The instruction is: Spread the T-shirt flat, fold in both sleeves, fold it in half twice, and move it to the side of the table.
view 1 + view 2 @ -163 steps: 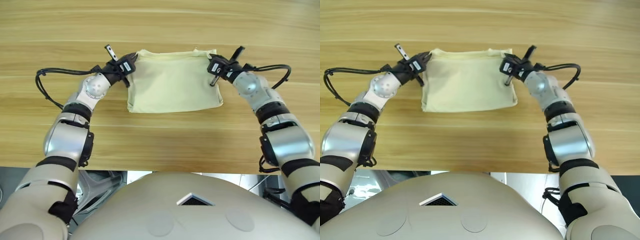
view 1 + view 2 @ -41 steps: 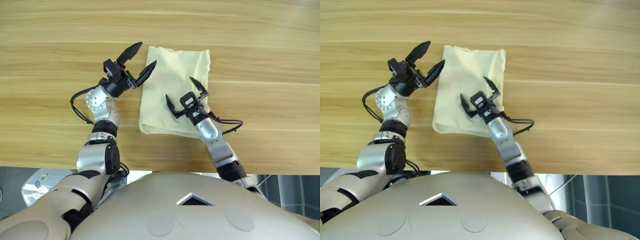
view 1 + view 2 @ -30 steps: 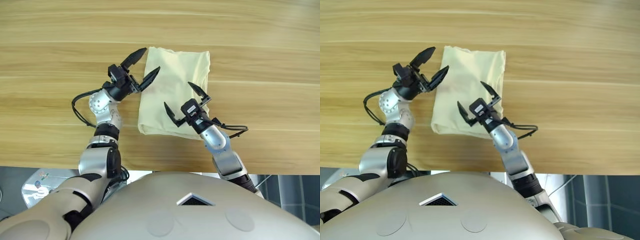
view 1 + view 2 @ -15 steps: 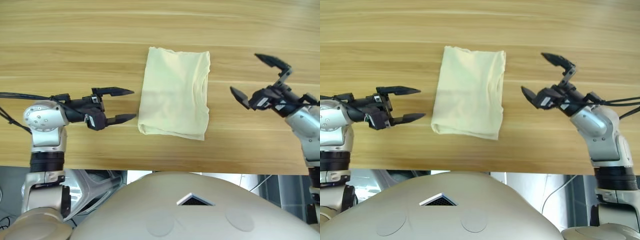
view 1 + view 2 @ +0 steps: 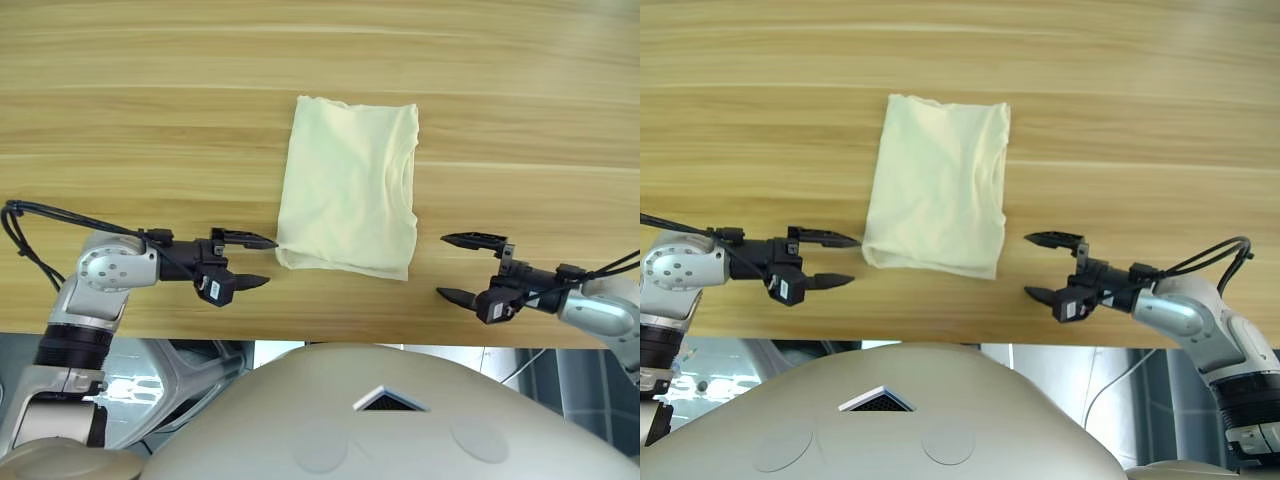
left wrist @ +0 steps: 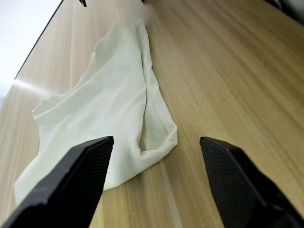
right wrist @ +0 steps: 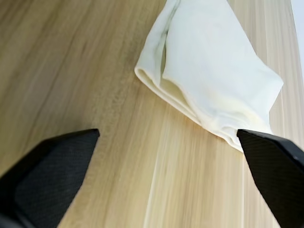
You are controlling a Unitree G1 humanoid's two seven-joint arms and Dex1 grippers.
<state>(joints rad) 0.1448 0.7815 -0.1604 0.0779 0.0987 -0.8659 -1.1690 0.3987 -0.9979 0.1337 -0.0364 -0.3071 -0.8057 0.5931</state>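
The pale yellow T-shirt point(image 5: 348, 185) lies folded into a narrow upright rectangle in the middle of the wooden table point(image 5: 150, 120). Its near folded edge also appears in both wrist views point(image 6: 114, 118) point(image 7: 209, 80). My left gripper point(image 5: 258, 262) is open, low over the table just left of the shirt's near left corner, its fingers pointing at it. My right gripper point(image 5: 458, 267) is open too, a little to the right of the shirt's near right corner and pointing toward it. Neither one touches the cloth.
The table's near edge point(image 5: 300, 338) runs just below both grippers. Bare wood stretches to the left, right and far side of the shirt.
Both arms let go of the shirt and swung wide, then came back in low near the table's front edge, toward the shirt's near corners. The shirt has gone from a wide, short rectangle to a narrow upright one.
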